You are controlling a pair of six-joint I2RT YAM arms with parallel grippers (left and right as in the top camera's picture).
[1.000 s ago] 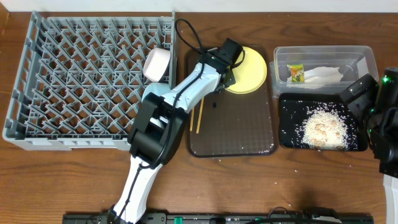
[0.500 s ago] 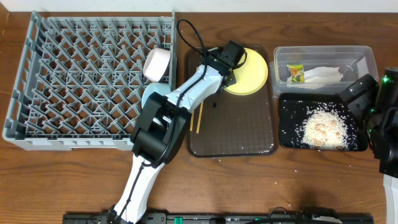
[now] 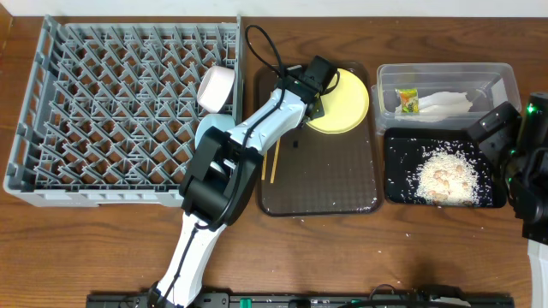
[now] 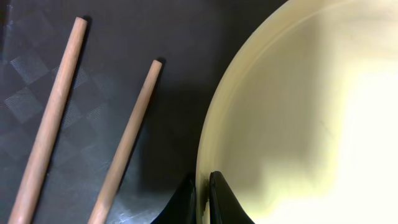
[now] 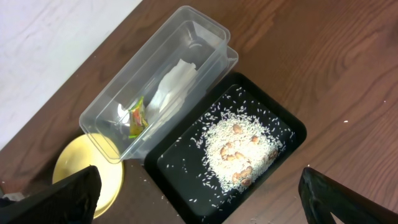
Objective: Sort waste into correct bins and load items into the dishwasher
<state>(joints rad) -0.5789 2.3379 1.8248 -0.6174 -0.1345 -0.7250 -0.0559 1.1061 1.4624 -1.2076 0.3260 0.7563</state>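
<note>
The yellow plate lies at the back of the brown tray. My left gripper is shut on its left rim; in the left wrist view the rim of the plate sits pinched between the jaws of this gripper. Two chopsticks lie on the tray beside it. The grey dishwasher rack holds a white cup and a light blue bowl, partly hidden by the arm. My right gripper hangs open above the black bin of rice scraps.
The clear tub at the back right holds the wrapper and napkin. A few rice grains lie on the tray and on the wooden table. My left arm crosses the rack's right edge.
The left jaws closed the last bit onto the plate's rim. The right arm has not moved.
</note>
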